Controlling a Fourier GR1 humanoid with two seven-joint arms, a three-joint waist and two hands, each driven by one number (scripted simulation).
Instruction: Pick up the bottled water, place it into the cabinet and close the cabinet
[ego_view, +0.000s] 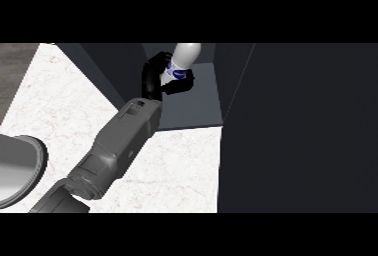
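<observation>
Nearest you: white marbled desk (177, 165) and grey part of your own arm at left. Beyond: dark cabinet (188, 112), its tall door (310, 130) open. Farthest: left robot hand (159, 75) clamped on the white, blue-labelled water bottle (181, 60), inside the cabinet. Remaining, you'd judge: release, withdraw, close door.

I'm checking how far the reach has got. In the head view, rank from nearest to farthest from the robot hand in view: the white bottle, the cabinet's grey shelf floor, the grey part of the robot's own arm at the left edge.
1. White bottle with blue label: in the left robot hand, at top centre.
2. Grey cabinet shelf floor: just below the hand.
3. Grey part of the robot's own arm: far lower left.
</observation>
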